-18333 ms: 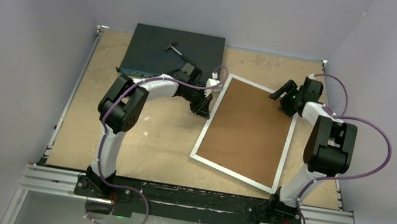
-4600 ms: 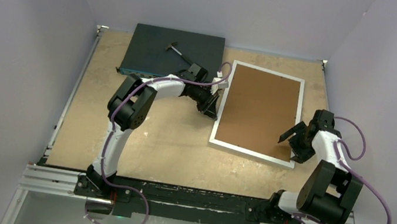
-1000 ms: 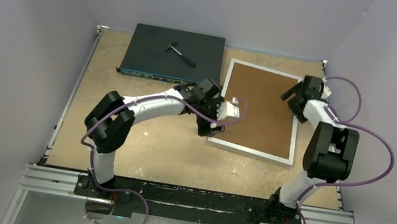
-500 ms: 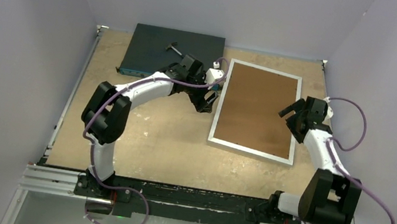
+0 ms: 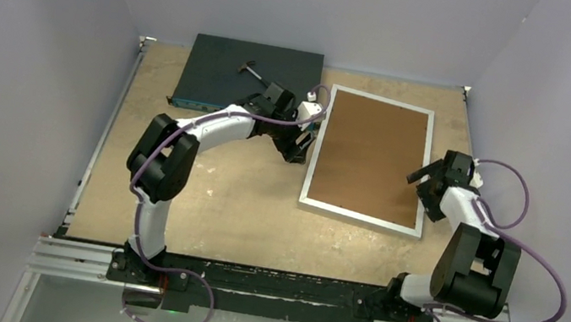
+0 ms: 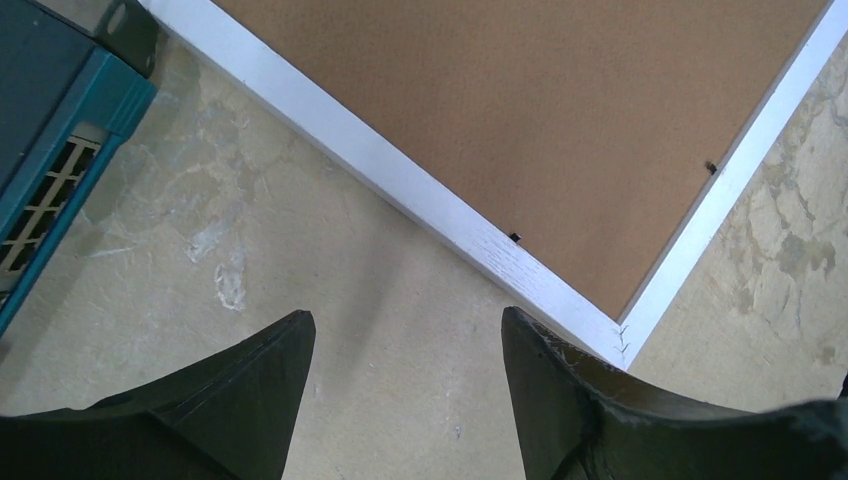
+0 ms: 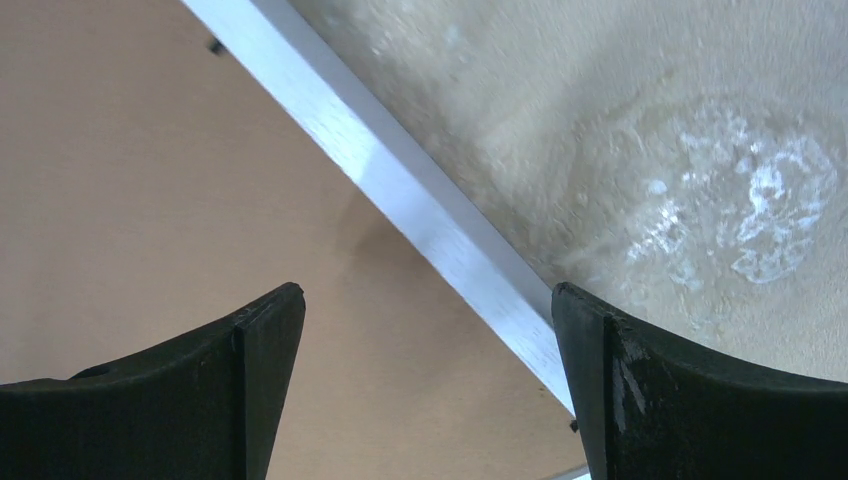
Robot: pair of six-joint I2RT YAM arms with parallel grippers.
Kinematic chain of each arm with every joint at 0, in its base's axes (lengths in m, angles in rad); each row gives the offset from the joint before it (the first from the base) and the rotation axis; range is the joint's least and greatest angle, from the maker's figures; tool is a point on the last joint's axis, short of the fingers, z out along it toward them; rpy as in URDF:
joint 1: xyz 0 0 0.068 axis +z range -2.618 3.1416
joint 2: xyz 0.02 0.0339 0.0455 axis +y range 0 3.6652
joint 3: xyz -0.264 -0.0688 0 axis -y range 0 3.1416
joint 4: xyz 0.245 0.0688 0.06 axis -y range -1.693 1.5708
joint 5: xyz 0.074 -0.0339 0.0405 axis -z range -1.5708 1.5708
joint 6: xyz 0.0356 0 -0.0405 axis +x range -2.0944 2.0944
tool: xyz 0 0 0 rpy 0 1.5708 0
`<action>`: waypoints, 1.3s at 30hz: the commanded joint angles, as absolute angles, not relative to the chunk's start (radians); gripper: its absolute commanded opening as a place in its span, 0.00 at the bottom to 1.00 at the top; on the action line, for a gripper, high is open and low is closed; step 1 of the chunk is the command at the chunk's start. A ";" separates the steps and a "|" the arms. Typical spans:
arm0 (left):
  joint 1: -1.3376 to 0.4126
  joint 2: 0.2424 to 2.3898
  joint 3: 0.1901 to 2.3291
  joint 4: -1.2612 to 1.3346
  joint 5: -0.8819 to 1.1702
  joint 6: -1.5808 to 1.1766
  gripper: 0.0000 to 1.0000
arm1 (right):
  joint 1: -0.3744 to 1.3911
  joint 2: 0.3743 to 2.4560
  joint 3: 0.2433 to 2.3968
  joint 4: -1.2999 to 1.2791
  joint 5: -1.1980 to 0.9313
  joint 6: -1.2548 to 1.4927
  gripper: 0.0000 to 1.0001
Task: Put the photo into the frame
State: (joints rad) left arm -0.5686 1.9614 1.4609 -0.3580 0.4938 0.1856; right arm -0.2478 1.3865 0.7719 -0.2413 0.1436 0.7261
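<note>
Brown board [image 5: 370,152] covers the frame [image 5: 359,217], flat on the counter [image 5: 208,201]; no photo is visible. Left fingers [image 6: 250,380] and right fingers [image 7: 640,400] stand open, empty, beside the frame's long edges; better to lift the board evenly.

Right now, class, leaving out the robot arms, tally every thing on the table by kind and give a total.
White picture frame: 1
Brown backing board inside it: 1
Dark flat box: 1
Small tool on the box: 1
Total: 4
</note>
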 commanded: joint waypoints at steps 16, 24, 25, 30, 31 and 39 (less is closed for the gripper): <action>-0.560 2.015 1.599 -0.440 0.523 0.232 0.65 | 0.416 1.015 0.378 -0.246 -0.151 1.052 0.91; -0.526 1.951 1.647 -0.707 0.517 0.345 0.70 | 0.383 1.200 0.965 -0.443 -0.092 0.716 0.99; -0.516 1.941 1.648 -0.742 0.520 0.339 0.71 | 0.324 1.243 1.036 -0.440 -0.077 0.674 0.99; -0.483 1.839 1.531 -0.800 0.531 0.351 0.77 | 0.108 1.498 1.249 -0.310 0.079 0.551 0.99; -0.482 1.813 1.494 -0.793 0.527 0.364 0.78 | 0.068 1.557 1.288 -0.301 0.124 0.541 0.99; -0.483 1.701 1.273 -0.714 0.473 0.450 0.77 | -0.180 1.830 1.362 -0.126 0.127 0.536 0.99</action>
